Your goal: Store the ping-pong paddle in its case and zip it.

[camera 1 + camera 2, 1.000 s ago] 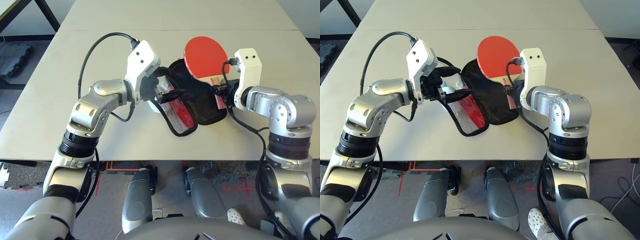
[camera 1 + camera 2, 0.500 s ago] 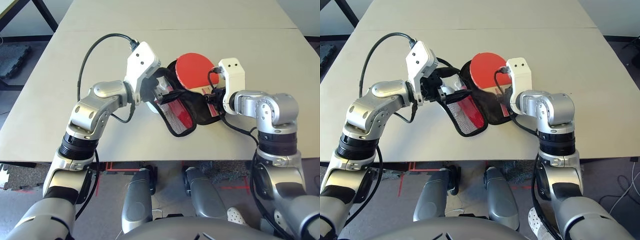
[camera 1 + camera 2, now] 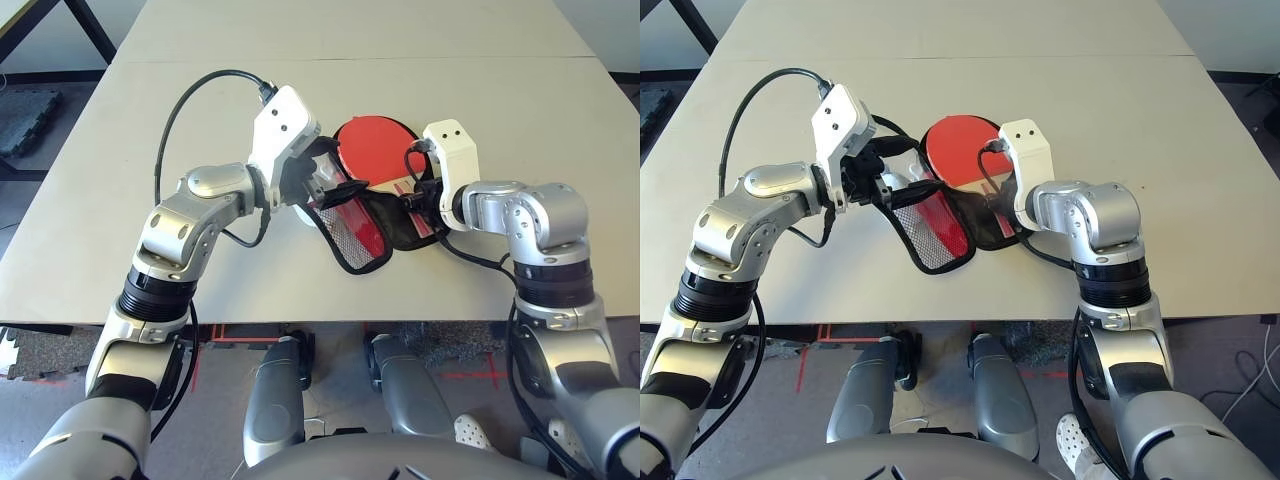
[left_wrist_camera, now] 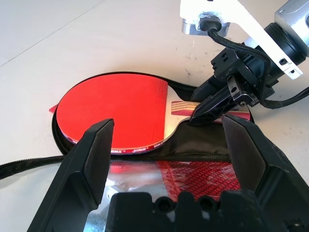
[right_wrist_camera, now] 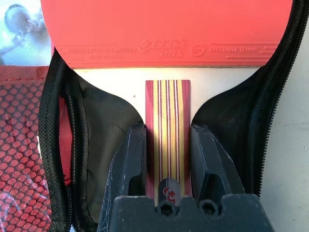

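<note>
At centre-left of the head view, the left end effector (image 3: 338, 190) holds up the mesh flap of the case (image 3: 372, 215), fingers spread wide in its wrist view, so whether it truly grips I cannot tell. Right of it, the ping-pong paddle (image 3: 370, 160) lies over the open case on the desk (image 3: 100, 160). Its handle runs straight back into the right end effector (image 5: 168, 145), pinched there.
</note>
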Action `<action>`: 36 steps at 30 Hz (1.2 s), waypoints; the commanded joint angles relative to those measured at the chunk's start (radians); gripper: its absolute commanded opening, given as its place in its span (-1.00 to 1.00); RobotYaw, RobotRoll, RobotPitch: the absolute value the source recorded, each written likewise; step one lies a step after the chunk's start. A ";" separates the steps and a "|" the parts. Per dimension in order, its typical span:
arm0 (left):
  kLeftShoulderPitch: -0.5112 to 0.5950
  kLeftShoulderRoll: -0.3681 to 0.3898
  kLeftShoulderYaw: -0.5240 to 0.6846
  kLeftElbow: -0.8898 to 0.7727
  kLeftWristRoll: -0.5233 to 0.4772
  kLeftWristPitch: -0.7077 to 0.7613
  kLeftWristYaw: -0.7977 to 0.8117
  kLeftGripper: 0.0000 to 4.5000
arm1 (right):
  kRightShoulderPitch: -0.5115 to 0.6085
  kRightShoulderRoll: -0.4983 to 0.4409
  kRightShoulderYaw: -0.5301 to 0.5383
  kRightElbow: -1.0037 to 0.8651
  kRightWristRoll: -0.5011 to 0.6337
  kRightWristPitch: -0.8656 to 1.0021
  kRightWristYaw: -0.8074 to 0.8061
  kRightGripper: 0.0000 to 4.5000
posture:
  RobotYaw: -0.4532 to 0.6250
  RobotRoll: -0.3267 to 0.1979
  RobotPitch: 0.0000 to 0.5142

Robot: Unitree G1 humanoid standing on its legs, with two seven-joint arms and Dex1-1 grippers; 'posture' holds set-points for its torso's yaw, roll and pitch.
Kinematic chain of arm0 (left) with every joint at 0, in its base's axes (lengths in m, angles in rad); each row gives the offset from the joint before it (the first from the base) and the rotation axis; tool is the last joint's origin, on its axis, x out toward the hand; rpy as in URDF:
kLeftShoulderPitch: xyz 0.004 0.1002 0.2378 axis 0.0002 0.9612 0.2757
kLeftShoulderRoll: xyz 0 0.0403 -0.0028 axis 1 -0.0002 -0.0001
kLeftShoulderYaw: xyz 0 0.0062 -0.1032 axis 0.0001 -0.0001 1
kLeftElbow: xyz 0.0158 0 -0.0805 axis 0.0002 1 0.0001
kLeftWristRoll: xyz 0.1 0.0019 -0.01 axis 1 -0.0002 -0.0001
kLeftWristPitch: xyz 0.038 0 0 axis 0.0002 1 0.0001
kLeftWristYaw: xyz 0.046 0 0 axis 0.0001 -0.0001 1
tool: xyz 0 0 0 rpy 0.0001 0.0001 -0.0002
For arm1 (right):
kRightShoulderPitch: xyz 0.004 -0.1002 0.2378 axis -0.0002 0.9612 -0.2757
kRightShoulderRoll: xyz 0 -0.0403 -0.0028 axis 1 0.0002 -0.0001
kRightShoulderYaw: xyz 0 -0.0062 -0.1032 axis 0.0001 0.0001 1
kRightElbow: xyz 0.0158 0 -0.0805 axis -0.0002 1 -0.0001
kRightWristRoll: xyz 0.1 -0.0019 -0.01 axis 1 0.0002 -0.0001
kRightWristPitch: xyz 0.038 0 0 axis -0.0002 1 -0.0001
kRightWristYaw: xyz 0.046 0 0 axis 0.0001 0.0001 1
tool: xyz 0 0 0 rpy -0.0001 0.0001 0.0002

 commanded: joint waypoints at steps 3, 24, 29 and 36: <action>0.013 -0.005 -0.009 -0.015 0.009 -0.006 -0.002 1.00 | 0.000 0.023 -0.036 0.010 -0.002 0.009 -0.018 -0.37 | -0.09 0.25 -0.19; -0.112 0.255 0.145 -0.060 -0.021 0.026 -0.101 1.00 | 0.101 -0.301 -0.078 -0.054 0.258 -0.092 0.391 0.99 | -0.03 0.25 -0.22; -0.037 0.393 0.182 0.010 0.020 -0.015 -0.149 1.00 | 0.134 -0.294 -0.142 0.000 0.275 -0.221 0.431 0.99 | -0.02 0.25 -0.23; 0.150 0.405 0.140 0.060 0.073 -0.112 -0.175 1.00 | 0.114 -0.272 -0.268 0.085 0.329 -0.303 0.430 0.99 | -0.03 0.25 -0.23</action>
